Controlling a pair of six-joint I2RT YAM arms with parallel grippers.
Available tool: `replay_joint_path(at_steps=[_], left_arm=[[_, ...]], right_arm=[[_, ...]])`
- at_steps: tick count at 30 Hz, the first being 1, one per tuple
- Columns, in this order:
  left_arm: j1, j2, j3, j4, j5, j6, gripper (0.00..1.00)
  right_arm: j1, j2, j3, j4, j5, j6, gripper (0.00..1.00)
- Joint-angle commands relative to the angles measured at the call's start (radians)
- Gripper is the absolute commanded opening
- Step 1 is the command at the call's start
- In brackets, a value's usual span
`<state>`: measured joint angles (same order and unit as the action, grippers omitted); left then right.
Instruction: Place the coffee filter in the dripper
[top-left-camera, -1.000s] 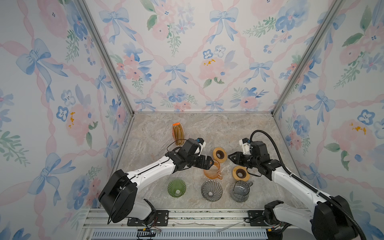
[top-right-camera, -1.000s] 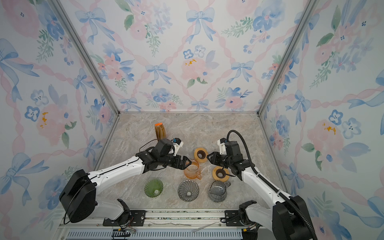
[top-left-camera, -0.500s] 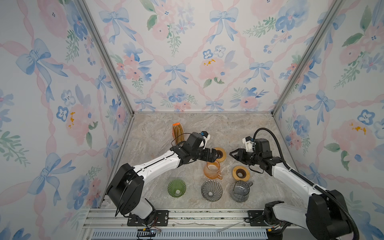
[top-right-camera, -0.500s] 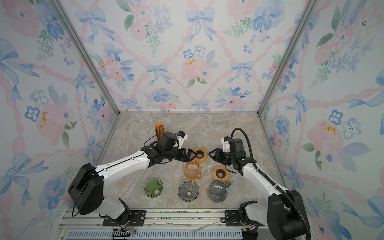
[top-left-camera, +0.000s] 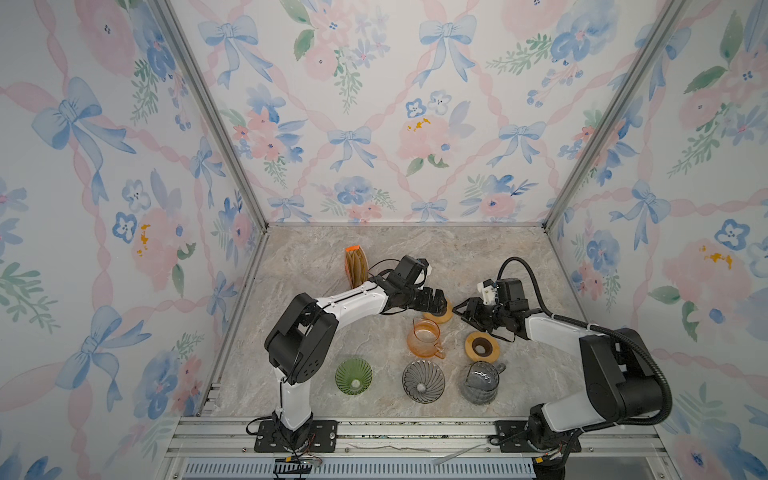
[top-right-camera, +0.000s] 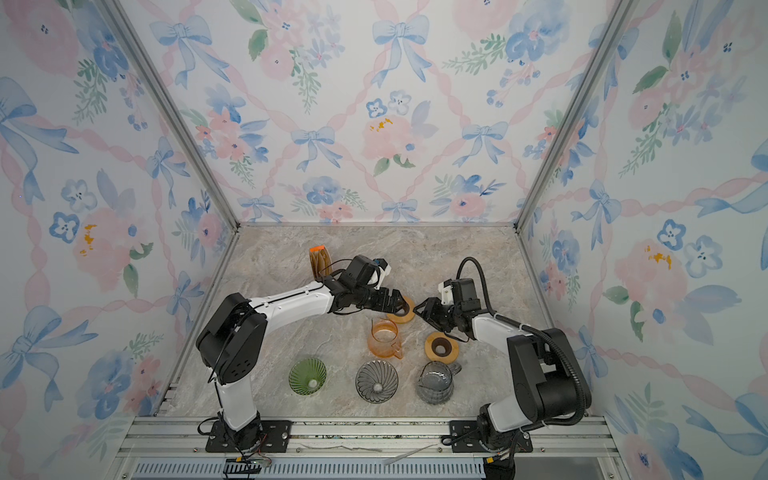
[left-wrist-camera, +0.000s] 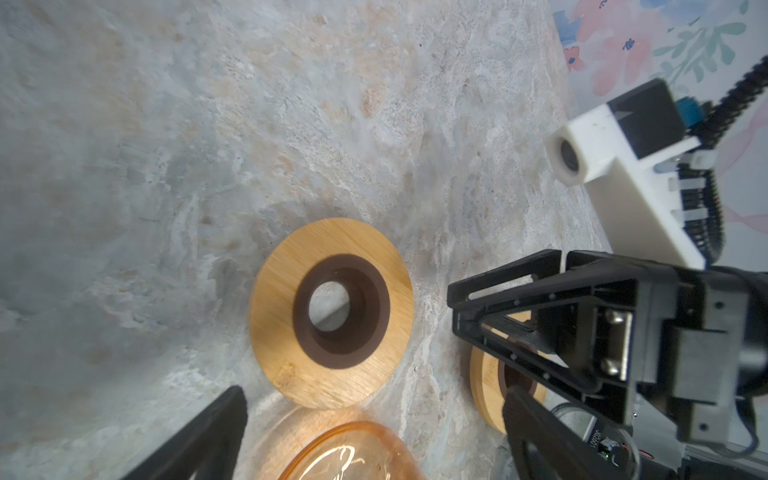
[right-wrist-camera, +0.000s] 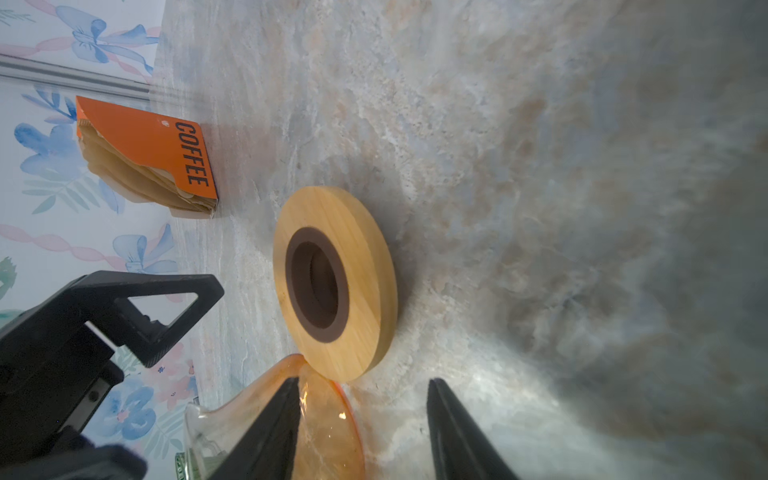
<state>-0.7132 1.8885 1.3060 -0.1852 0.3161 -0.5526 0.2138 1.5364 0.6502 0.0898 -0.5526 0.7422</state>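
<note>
**A:** Where are the coffee filters (top-left-camera: 356, 270)?

**B:** They stand upright in their orange holder (right-wrist-camera: 141, 137), the one marked COFFEE. It is at the back of the tabletop (top-left-camera: 478, 257), left of centre in both top views, just behind the left arm. No filter is in a dripper yet.

**A:** And the drippers?

**B:** There are two in the front row, the green dripper (top-left-camera: 353, 376) on the left and the grey dripper (top-left-camera: 423, 381) in the middle. A grey glass carafe (top-left-camera: 479, 383) stands to the right of them.

**A:** What about the left tool (top-left-camera: 441, 302)?

**B:** Its jaws are spread wide and hold nothing. It reaches toward the middle, over a wooden ring (left-wrist-camera: 270, 316) lying flat on the tabletop. From above its tips overlap the ring's left side, though I cannot tell whether they touch it.

**A:** The right tool (top-left-camera: 459, 311)?

**B:** It is parted as well, with nothing between its fingers (right-wrist-camera: 274, 428). It faces the left tool. The tips are near each other but apart, and the same ring lies below them.

**A:** Anything else close by?

**B:** An orange glass carafe (top-left-camera: 424, 341) stands just in front of that ring. A second wooden ring (top-left-camera: 482, 345) lies right of the carafe, just in front of the right tool.
</note>
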Motion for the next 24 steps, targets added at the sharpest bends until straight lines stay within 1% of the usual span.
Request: replay_joint_path(at_steps=[1,8,14,19,24], left_arm=[[0.015,0.039,0.035,-0.022,0.054,-0.015,0.98],[0.044,0.082,0.043,-0.021,0.093,-0.052,0.98],[0.046,0.127,0.06,-0.022,0.129,-0.056,0.98],[0.049,0.15,0.077,-0.021,0.138,-0.067,0.98],[0.047,0.165,0.091,-0.021,0.155,-0.075,0.98]], right_arm=[[0.002,0.058,0.01,0.104,-0.03,0.04,0.52],[0.031,0.171,0.045,0.167,-0.022,0.068,0.52],[0.047,0.228,0.058,0.229,-0.02,0.102,0.49],[0.061,0.246,0.064,0.276,-0.029,0.121,0.44],[0.064,0.209,0.051,0.313,-0.041,0.123,0.39]])
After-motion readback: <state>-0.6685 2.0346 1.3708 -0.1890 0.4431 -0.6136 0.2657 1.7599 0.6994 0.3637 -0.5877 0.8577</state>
